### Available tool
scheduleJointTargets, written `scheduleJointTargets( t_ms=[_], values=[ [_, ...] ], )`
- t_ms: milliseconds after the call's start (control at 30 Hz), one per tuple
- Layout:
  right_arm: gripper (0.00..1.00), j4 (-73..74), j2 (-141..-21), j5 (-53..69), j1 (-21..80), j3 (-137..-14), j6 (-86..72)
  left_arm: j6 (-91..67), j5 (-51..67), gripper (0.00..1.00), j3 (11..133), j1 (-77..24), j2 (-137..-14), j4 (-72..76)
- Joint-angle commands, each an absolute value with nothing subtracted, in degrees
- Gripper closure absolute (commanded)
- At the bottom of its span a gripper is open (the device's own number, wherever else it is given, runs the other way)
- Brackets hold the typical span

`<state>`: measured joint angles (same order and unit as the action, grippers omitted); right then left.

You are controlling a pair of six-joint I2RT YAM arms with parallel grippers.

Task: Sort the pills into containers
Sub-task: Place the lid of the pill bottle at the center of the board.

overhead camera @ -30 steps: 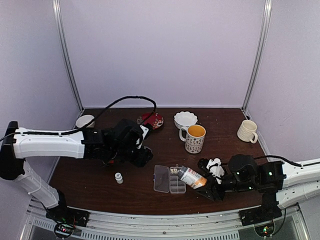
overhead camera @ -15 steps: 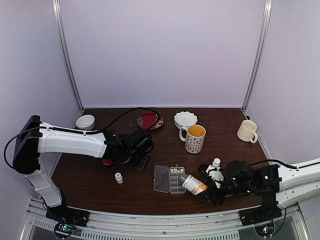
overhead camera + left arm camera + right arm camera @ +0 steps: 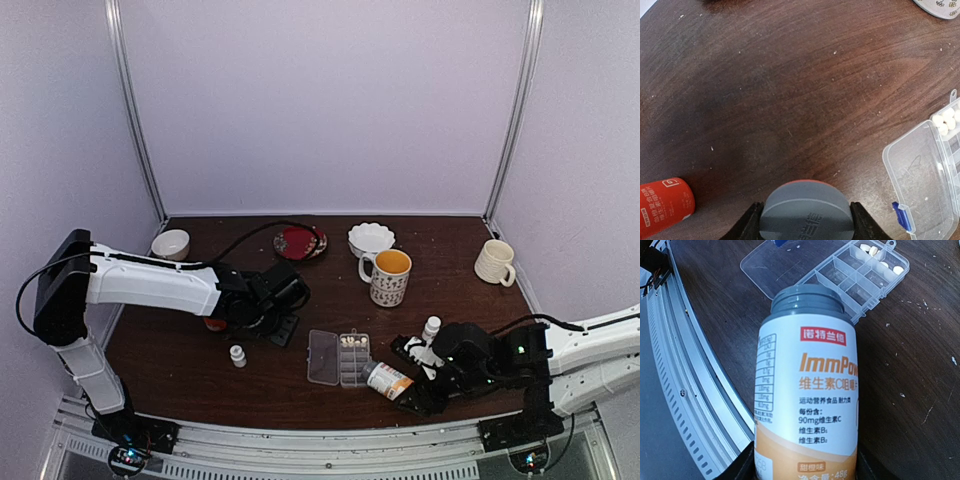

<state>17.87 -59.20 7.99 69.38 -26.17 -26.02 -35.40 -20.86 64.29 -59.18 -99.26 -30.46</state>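
My right gripper point(image 3: 805, 467) clamps the vitamin bottle point(image 3: 807, 390), grey top aimed at the open pill box point(image 3: 860, 275) at 12 o'clock, likely to pour. My left gripper point(image 3: 806, 227) holds a grey cap point(image 3: 806, 207) at the box's 10 o'clock, clear of it; pills point(image 3: 898, 270) sit at its far end

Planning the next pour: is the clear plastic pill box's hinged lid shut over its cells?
No, the hinged lid of the clear plastic rectangular pill box lies open flat beside the exposed cells.

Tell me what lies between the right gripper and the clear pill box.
Only the white and orange bottle that the right gripper holds, pointing at the pill box; right wrist view shows it.
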Motion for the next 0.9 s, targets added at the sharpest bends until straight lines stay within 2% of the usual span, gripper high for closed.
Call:
scheduleJointTargets(
  t_ms=[0,200,467,600,733,867],
  values=[
    [1.00,22.55,-60.63,7.42,69.45,-30.27,-26.63,-35.47,-20.32,0.88,63.11,-58.92,-100.11,-27.66],
    [1.00,21.34,-61.08,9.95,69.49,-30.91,-25.84,-36.33,-19.27,0.88,60.09,-58.90,-100.32,-22.82],
    [1.00,24.41,-62.90,9.28,69.44,-32.96,-25.52,-36.50,-19.02,0.83,61.17,-58.95,-101.87,-23.98],
    [1.00,23.08,-63.71,9.97,69.44,-32.74,-25.54,-36.47,-19.10,0.76,61.94,-58.94,-102.48,-24.95],
    [1.00,20.97,-62.84,10.30,69.43,-32.40,-25.84,-36.03,-17.68,0.59,62.01,-58.96,-102.39,-24.96],
    [1.00,24.81,-65.27,9.75,69.49,-34.74,-24.63,-35.24,-16.76,0.54,62.40,-59.02,-102.15,-24.98]
  ],
)
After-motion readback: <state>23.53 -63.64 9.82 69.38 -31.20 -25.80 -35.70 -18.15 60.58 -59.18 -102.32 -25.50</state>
